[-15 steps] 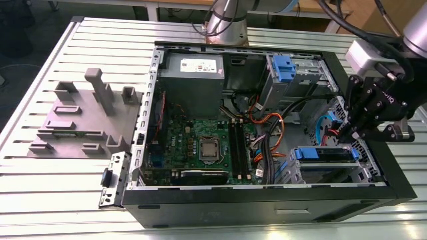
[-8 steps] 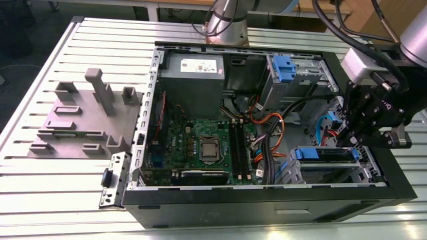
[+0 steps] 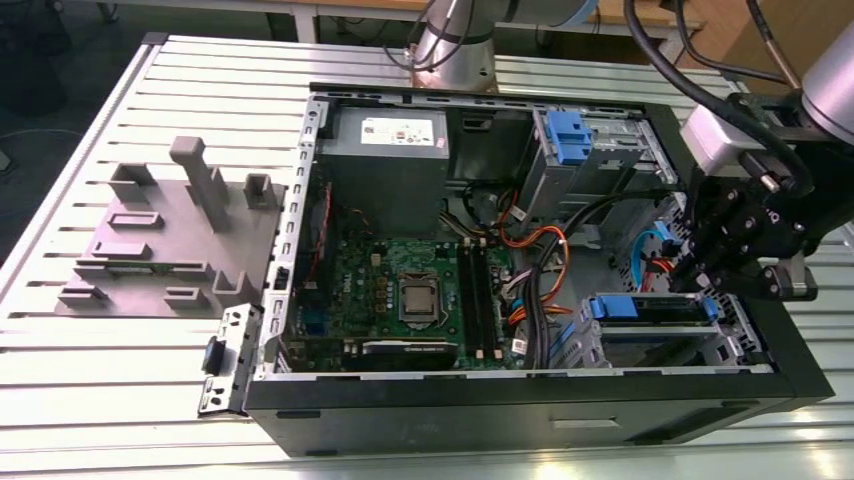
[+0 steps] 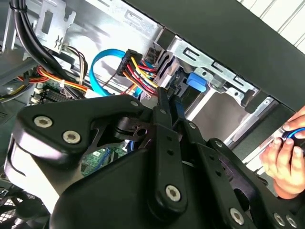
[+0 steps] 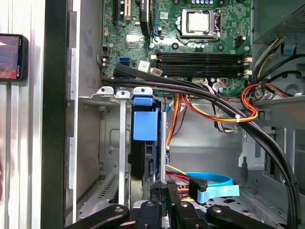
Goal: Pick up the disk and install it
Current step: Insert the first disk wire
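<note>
Pincer (image 5: pixel 163 191) closed beside disk (image 5: pixel 145 125) in bay (upright); cables (image 5: pixel 209 95) crowd alongside.

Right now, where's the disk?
The disk sits in the metal drive bay at the case's front corner, on the exterior view's right, directly below the gripper and right of the orange cables.

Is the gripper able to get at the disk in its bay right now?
Probably yes. The gripper already sits at the disk, its fingers closed beside the disk in the first wrist view. The cables run beside it, not across.
</note>
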Robot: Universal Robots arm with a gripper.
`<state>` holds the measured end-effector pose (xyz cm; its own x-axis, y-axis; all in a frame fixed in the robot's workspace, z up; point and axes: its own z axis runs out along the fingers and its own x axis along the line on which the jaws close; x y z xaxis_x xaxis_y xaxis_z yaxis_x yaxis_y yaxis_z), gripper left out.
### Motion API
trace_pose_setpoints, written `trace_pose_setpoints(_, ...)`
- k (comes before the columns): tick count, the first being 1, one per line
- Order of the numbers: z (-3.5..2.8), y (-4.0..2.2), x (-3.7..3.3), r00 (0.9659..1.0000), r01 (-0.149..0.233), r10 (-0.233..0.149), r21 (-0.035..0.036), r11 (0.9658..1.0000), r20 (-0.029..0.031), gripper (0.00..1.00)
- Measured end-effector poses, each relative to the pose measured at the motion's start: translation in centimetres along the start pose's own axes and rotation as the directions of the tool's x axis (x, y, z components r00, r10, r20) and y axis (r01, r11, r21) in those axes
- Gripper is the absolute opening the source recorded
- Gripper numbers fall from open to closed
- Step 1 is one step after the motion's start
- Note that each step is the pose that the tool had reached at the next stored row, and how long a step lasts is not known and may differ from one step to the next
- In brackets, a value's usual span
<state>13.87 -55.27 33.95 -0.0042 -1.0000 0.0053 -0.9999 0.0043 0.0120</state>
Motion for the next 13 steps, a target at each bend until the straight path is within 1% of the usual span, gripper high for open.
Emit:
trace_pose_setpoints(4,0.09,0.02,0.09,1.0,-0.003,0.003,0.0002,1.0,0.0002,0.18)
trace_pose_setpoints(9,0.31,0.09,0.51,1.0,-0.004,0.004,0.0034,1.0,0.0001,0.18)
trace_pose_setpoints(13,0.41,0.34,0.63,1.0,-0.004,0.004,0.0059,1.0,0.0002,0.18)
